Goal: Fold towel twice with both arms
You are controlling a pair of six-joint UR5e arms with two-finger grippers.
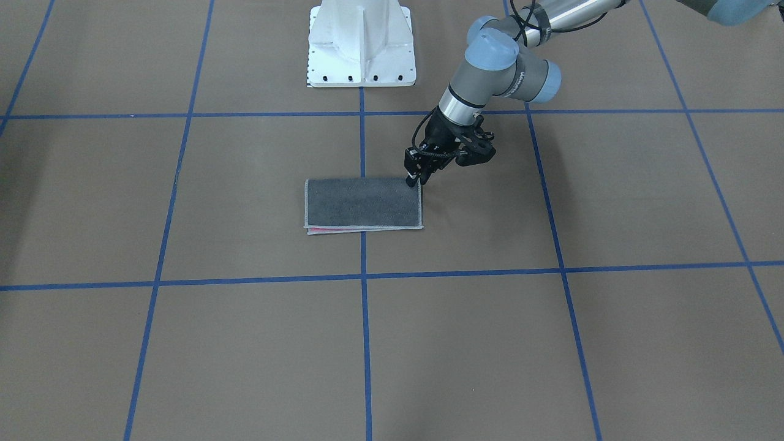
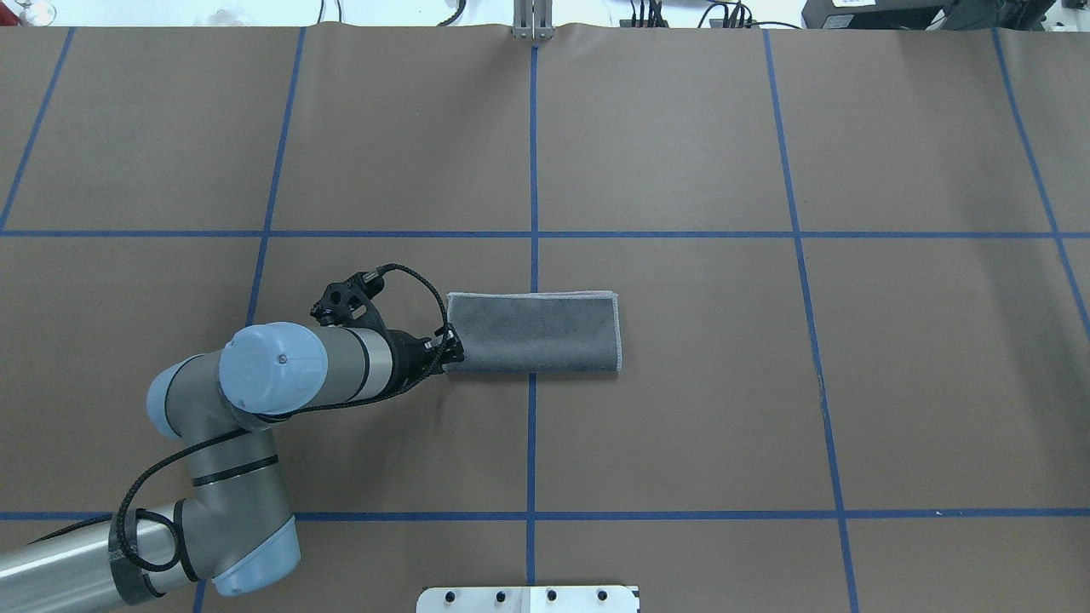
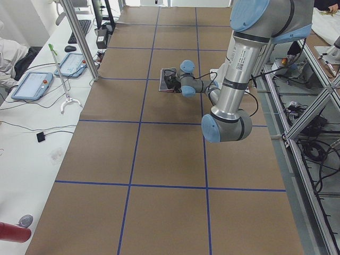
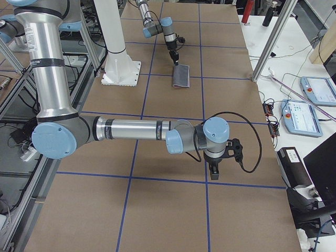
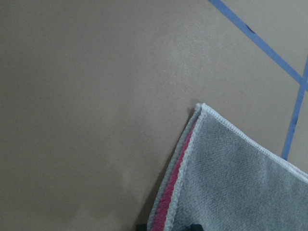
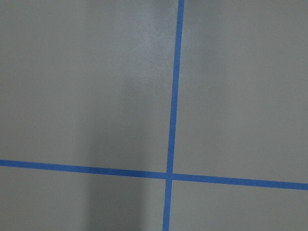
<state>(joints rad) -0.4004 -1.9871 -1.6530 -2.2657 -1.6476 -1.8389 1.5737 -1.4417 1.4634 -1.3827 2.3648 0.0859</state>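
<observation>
The towel [image 1: 361, 203] lies flat near the table's middle, folded into a rectangle with the dark grey face up and a pink strip showing along one long edge [image 5: 168, 192]. It also shows in the overhead view [image 2: 536, 332] and, small, in the right side view [image 4: 181, 76]. My left gripper [image 1: 412, 180] [image 2: 449, 351] is down at the towel's corner nearest the robot's left and is closing on it, still partly open. Two black fingertips [image 5: 195, 225] straddle the edge. My right gripper [image 4: 213, 172] hovers far off over bare table; open or shut, I cannot tell.
The white pedestal base [image 1: 361, 43] stands behind the towel. Blue tape lines [image 6: 173, 96] grid the brown table. Benches with tablets [image 4: 302, 115] and metal posts [image 3: 79, 37] line the far side, and a person's sleeve [image 3: 8, 58] shows at one edge.
</observation>
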